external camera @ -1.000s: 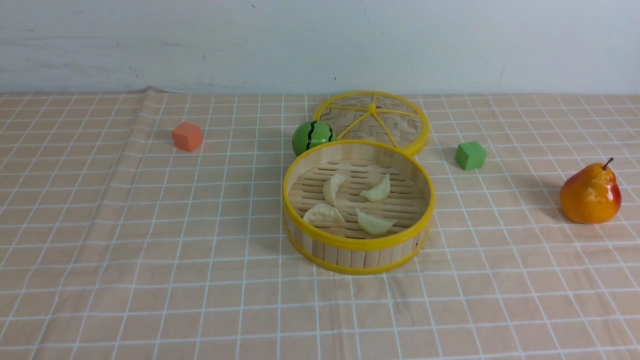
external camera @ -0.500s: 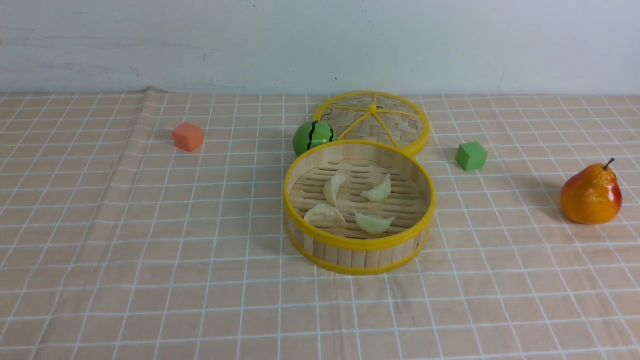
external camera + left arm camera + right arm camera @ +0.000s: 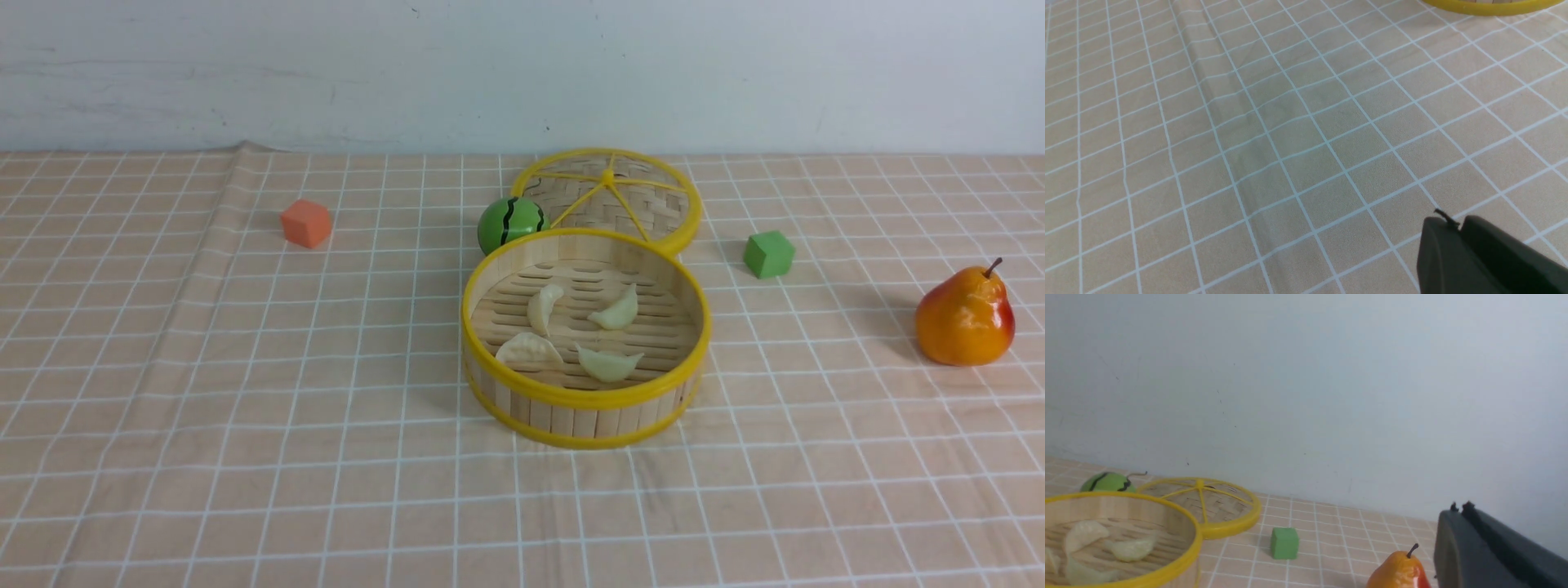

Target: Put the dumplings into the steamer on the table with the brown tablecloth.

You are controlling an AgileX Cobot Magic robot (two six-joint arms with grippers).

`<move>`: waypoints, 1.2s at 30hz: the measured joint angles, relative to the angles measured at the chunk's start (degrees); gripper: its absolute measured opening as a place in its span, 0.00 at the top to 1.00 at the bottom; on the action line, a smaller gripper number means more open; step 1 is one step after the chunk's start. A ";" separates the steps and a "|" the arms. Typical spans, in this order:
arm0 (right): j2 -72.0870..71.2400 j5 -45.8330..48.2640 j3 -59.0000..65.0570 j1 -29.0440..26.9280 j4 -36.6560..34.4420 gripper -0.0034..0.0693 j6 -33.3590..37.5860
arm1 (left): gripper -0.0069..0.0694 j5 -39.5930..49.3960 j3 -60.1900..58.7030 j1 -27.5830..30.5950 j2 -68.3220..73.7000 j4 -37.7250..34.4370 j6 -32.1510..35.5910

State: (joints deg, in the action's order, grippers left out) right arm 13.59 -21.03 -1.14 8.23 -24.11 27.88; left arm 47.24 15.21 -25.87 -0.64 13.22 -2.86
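Note:
The round bamboo steamer (image 3: 585,404) with yellow rims stands mid-table on the light brown grid tablecloth (image 3: 245,425). Several pale dumplings (image 3: 608,364) lie on its slatted floor, none on the cloth. Neither gripper shows in the front view. In the left wrist view my left gripper (image 3: 1459,223) hangs over bare cloth, shut on nothing, with the steamer's rim (image 3: 1490,7) far off. In the right wrist view my right gripper (image 3: 1459,508) is shut and empty, raised to the right of the steamer (image 3: 1196,539), whose dumplings (image 3: 1133,547) show inside.
The flat woven lid (image 3: 653,196) leans behind the steamer beside a green watermelon ball (image 3: 510,222). An orange cube (image 3: 306,223) sits at the far left, a green cube (image 3: 768,254) and a pear (image 3: 964,317) at the right. A cloth crease (image 3: 220,237) runs down the left side.

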 joint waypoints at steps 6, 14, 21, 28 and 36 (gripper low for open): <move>-0.27 -0.04 0.35 0.00 -0.76 0.97 -7.71 | 0.83 0.00 0.00 0.00 0.00 0.00 0.00; -1.31 -0.10 0.48 0.58 -0.88 0.96 -8.27 | 0.82 0.02 0.00 0.00 0.00 -0.02 0.00; -12.93 2.60 2.55 -0.51 -0.88 0.95 -8.21 | 0.82 0.12 0.00 0.00 0.00 0.00 0.00; -14.20 10.19 2.55 -5.02 9.85 0.95 -9.80 | 0.82 0.15 0.00 0.00 0.00 -0.07 0.00; -14.20 31.36 2.55 -6.88 20.80 0.95 -23.85 | 0.81 0.28 0.00 0.00 0.00 -0.01 0.00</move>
State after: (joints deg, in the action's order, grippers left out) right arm -0.60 10.34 1.41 1.35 -3.31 4.03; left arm 47.51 15.21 -25.87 -0.64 13.20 -2.86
